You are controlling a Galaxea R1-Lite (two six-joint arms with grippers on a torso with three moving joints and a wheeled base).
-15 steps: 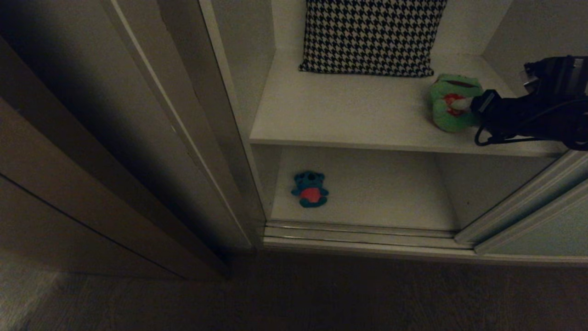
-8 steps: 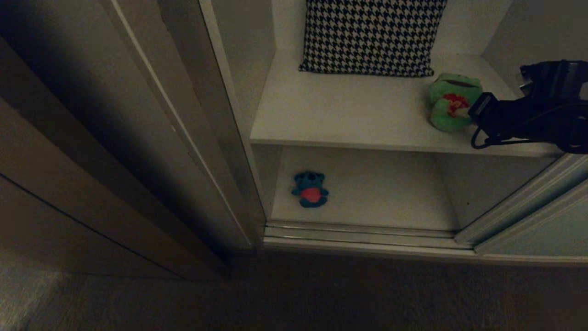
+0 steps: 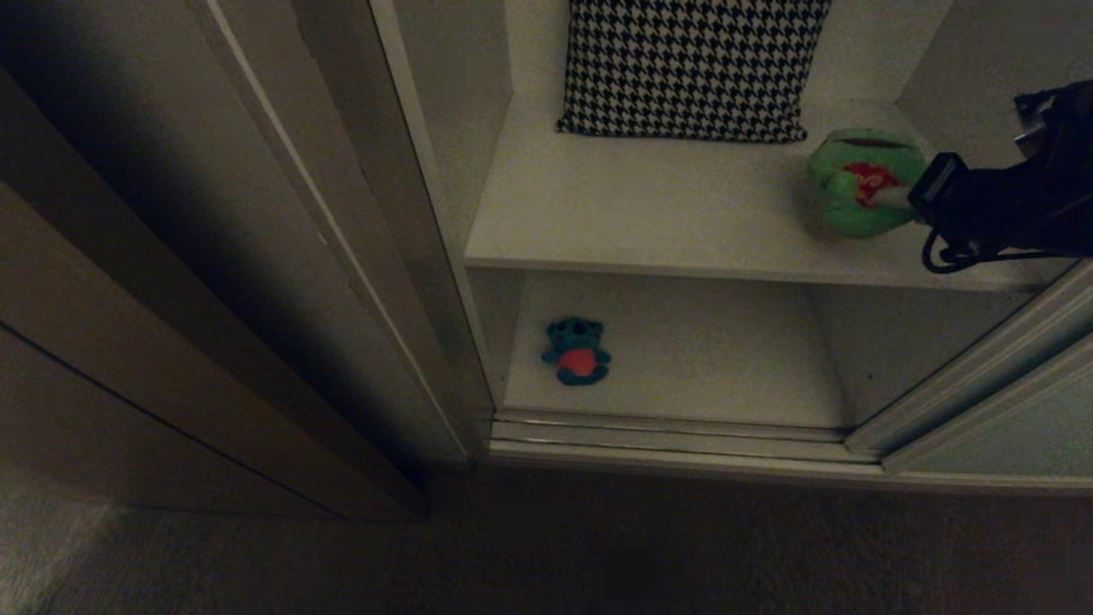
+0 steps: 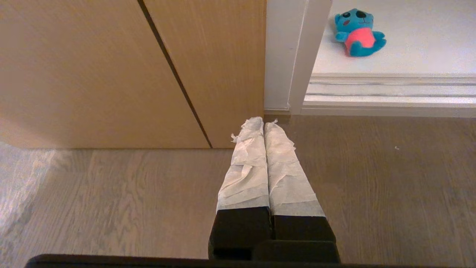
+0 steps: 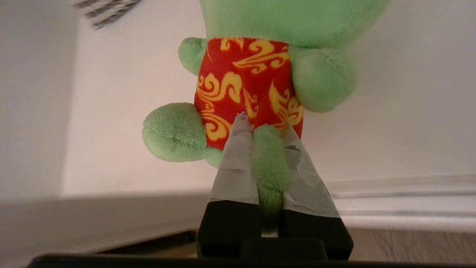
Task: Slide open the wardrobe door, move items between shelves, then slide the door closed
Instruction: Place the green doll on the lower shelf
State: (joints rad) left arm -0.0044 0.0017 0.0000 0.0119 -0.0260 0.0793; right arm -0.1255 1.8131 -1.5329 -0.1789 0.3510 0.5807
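Now the right pincer (image 5: 262,126) is clenched on a leg of the green frog plush (image 3: 862,184), above the upper shelf (image 3: 649,213) near the houndstooth pillow (image 3: 687,64). Meanwhile the blue plush toy (image 3: 578,351) lies on the lower shelf (image 3: 726,359). Beside the floor, the left pincer (image 4: 263,124) is clenched on nothing.

houndstooth pillow (image 3: 690,68) top cropped, frog (image 5: 260,74) head cut off

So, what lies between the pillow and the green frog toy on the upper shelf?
Nothing: in the head view only bare white upper shelf separates the pillow from the green frog toy.
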